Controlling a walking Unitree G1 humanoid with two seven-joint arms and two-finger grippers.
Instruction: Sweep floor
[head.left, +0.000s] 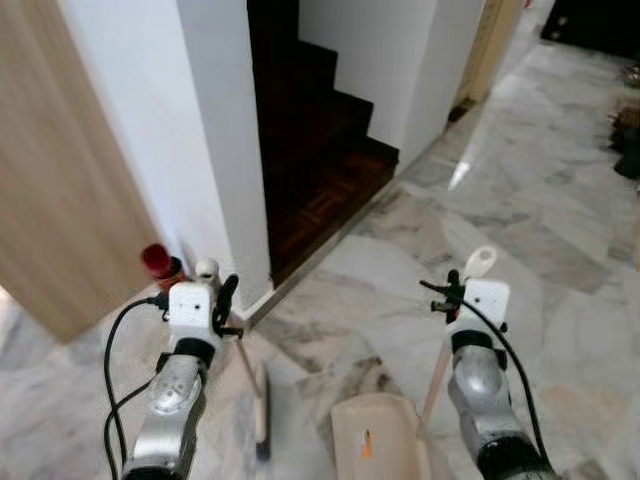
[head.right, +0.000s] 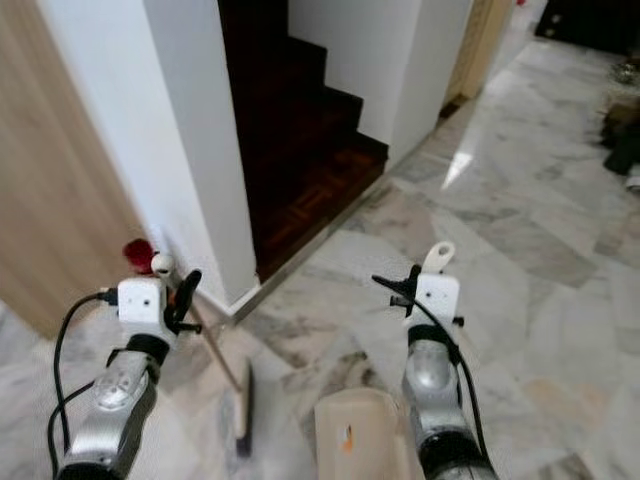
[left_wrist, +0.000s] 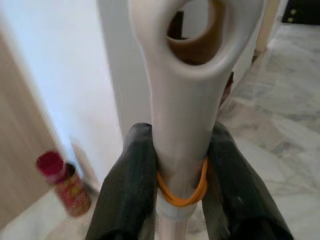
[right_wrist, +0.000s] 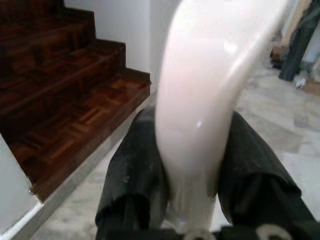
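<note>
My left gripper is shut on the cream top of a broom handle, just above an orange rubber band. The broom's stick slants down to its brush head on the marble floor between my arms. My right gripper is shut on the glossy cream handle of a dustpan. The handle's looped top sticks up above the wrist. The cream dustpan tray sits low in front of me, right of the brush head.
A red-capped can stands at the foot of a white wall corner, beside a wooden door. Dark wooden stairs rise ahead. Grey-veined marble floor stretches right, with dark items at the far right edge.
</note>
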